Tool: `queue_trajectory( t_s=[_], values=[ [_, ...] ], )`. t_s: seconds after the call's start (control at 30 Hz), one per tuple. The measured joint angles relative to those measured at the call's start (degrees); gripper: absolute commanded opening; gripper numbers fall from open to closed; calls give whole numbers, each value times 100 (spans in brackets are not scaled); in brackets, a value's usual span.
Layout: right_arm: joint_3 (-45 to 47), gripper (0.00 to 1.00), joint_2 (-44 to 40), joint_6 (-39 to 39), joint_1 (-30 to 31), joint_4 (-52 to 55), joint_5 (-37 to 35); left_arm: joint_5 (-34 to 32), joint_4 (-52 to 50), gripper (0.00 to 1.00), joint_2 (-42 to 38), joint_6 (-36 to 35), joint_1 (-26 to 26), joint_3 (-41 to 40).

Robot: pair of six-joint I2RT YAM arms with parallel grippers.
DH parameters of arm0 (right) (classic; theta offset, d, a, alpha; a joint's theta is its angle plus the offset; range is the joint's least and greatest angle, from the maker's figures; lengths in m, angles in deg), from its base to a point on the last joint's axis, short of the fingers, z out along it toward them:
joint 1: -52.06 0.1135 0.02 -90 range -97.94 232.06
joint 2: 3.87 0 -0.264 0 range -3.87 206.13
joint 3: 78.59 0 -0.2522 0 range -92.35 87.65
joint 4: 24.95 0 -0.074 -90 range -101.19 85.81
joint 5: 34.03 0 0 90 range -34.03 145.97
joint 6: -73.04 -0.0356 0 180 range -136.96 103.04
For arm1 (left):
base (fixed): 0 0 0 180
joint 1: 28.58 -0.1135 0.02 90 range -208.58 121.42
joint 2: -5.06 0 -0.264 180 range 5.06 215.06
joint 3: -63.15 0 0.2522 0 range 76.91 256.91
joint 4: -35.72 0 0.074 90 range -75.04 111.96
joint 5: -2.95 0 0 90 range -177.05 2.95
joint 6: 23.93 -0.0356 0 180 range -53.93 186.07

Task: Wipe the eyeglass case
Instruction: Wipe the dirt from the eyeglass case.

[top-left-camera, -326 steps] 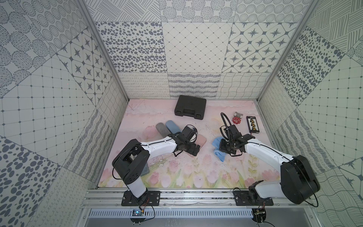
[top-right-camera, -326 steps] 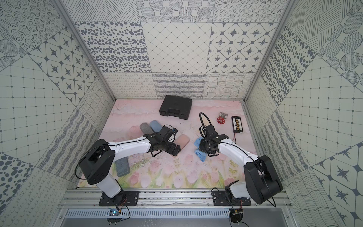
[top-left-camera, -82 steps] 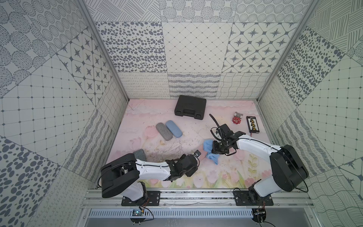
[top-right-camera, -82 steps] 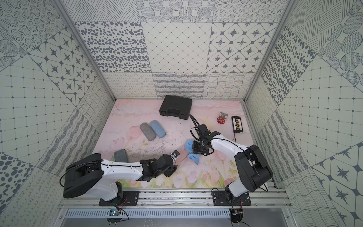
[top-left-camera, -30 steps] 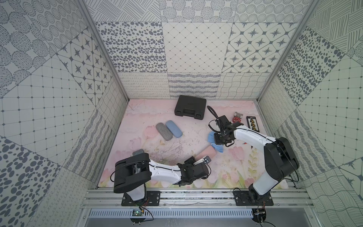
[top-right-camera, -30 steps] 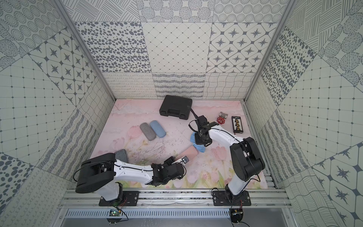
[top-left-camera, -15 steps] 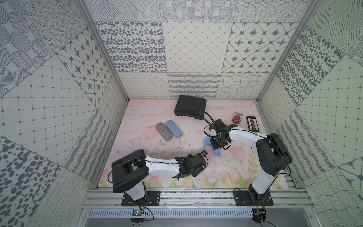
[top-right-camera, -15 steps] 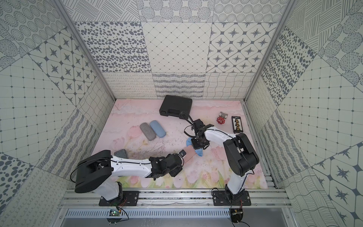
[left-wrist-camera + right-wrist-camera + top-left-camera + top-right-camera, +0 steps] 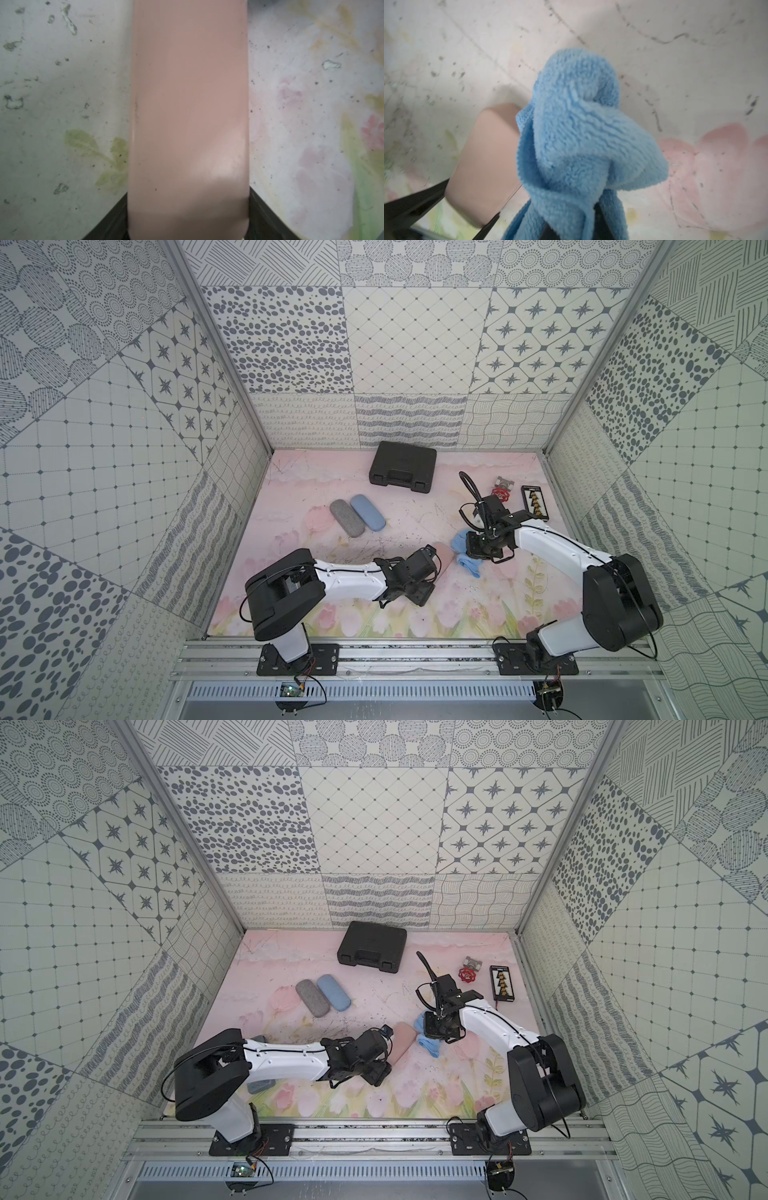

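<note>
On the flowered counter (image 9: 299,489), far left, a grey eyeglass case (image 9: 347,518) and a blue eyeglass case (image 9: 368,512) lie side by side, touching and untouched by either arm. A black carry case (image 9: 403,467) sits closed by the back wall. Next comes the left claw (image 9: 430,574), clamped across the near end of the pink eyeglass case (image 9: 441,558). The left wrist view shows that case (image 9: 188,114) filling the gap between the two black jaws, with its far end pointing toward the other arm. A few dark specks and a thin smudge along one edge show on its lid. Just beside that far end hangs the blue microfibre cloth (image 9: 468,565), bunched and pinched in the closed right claw (image 9: 482,549). In the right wrist view the cloth (image 9: 581,145) overlaps the end of the case, but I cannot tell whether the two are in contact. Further right a red valve handle (image 9: 500,492) and a small black device (image 9: 535,501) lie well apart from the work. As I judge it, the set-up is finished: the case is held and the cloth is gripped and brought alongside. The wiping of the lid appears to be what remains, and nothing here shows how much of it has been done.
</note>
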State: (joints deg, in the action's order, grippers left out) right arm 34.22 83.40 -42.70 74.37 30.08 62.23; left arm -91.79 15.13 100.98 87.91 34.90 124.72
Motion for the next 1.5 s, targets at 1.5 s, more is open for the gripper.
queue_trajectory(
  t_s=[1.5],
  values=[
    [334, 0, 107, -1290, 1512, -1353, 975, 282, 492, 26, -186, 9, -192, -321]
  ],
)
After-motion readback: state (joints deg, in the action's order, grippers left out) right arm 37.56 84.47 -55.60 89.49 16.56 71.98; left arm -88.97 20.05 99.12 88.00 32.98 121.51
